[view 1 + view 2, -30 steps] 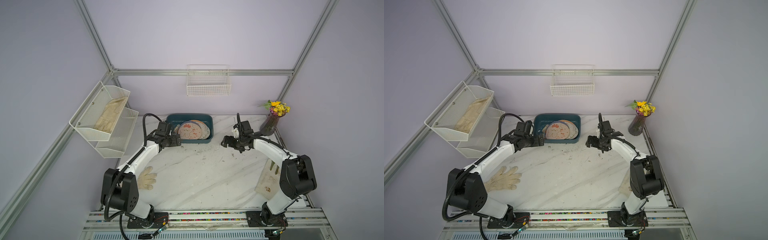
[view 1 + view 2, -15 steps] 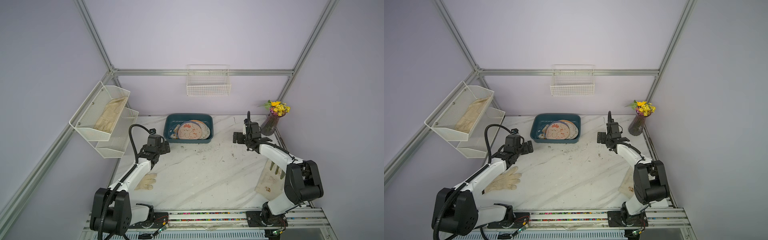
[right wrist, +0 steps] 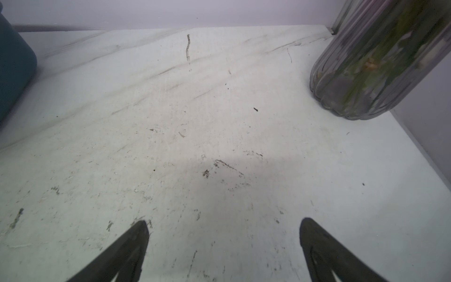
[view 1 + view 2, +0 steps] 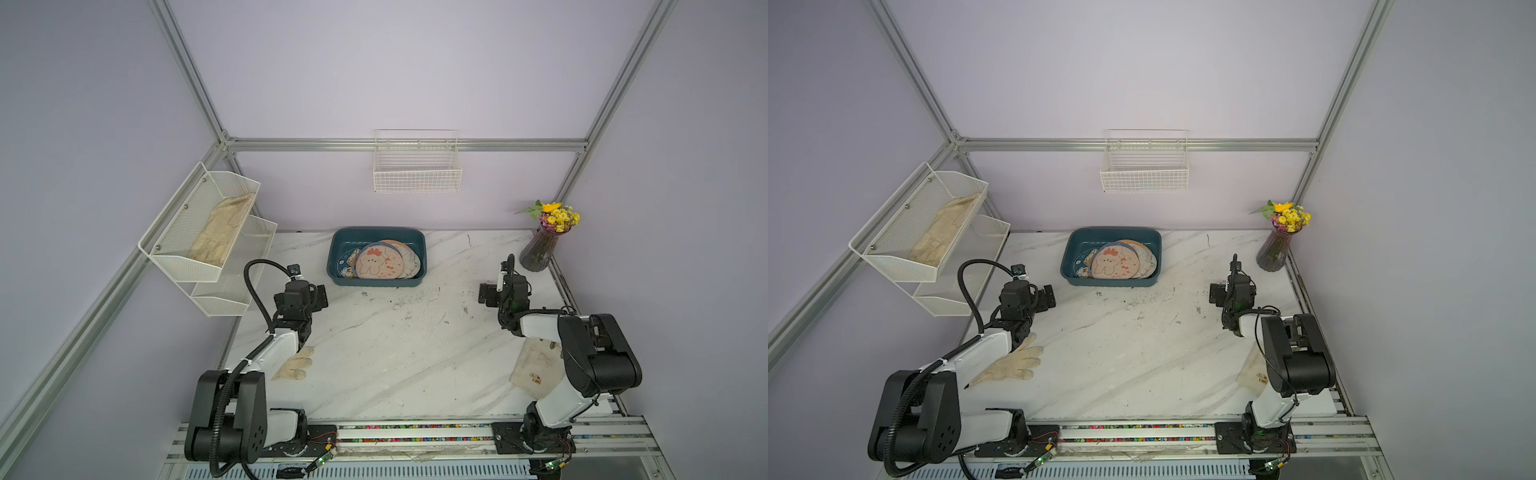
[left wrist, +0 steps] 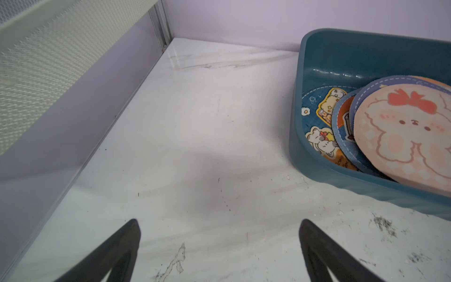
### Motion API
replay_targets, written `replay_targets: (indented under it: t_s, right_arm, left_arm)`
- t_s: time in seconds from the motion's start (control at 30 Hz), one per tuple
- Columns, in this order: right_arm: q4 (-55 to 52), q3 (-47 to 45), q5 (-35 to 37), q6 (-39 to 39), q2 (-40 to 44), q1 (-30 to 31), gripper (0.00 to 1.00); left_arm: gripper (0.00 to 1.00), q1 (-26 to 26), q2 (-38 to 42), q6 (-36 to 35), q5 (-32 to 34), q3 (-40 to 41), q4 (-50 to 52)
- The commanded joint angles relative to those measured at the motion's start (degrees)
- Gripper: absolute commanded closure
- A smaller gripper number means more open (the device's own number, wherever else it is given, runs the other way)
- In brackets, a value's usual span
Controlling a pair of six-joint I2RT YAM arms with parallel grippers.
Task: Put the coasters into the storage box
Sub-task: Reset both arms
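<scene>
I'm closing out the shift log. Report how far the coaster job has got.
Done: the coasters lie overlapping inside the storage box. In hand: nothing; the left gripper and right gripper are open and empty over the table. Left: no coaster shows outside the box in any view, only a glove, so the job looks finished, unless one hides under an arm.

The marble table (image 4: 395, 353) carries the storage box (image 4: 376, 282), a vase (image 4: 538, 253) to its right, a cream glove (image 4: 297, 365) front-left and a stained glove (image 4: 536, 370) front-right of it.
</scene>
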State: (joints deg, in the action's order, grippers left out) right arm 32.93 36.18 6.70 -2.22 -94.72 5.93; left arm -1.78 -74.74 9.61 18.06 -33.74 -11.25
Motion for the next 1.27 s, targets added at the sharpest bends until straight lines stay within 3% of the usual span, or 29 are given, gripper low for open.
replay_targets:
  t_s: [0.0, 0.2, 0.43, 1.23]
  right_arm:
    - [11.3, -2.6, -0.8, -1.9, -0.8, -0.5, 0.02]
    - [19.7, -6.3, -0.9, -2.0, -3.2, -0.5, 0.03]
    - [28.3, -9.1, -0.4, -1.9, -7.1, -0.5, 0.03]
    - [28.9, -9.4, 0.0, -1.8, -7.3, -0.5, 0.03]
  left_arm:
    - [0.00, 1.3, -1.0, -2.5, -1.2, 4.4, -11.7]
    - [0.00, 2.8, -4.6, -3.5, -2.8, 7.1, -21.2]
    - [0.00, 4.0, -8.2, -4.2, -4.7, 6.7, -25.3]
    - [0.00, 4.6, -11.0, -4.7, -7.2, 7.4, -29.6]
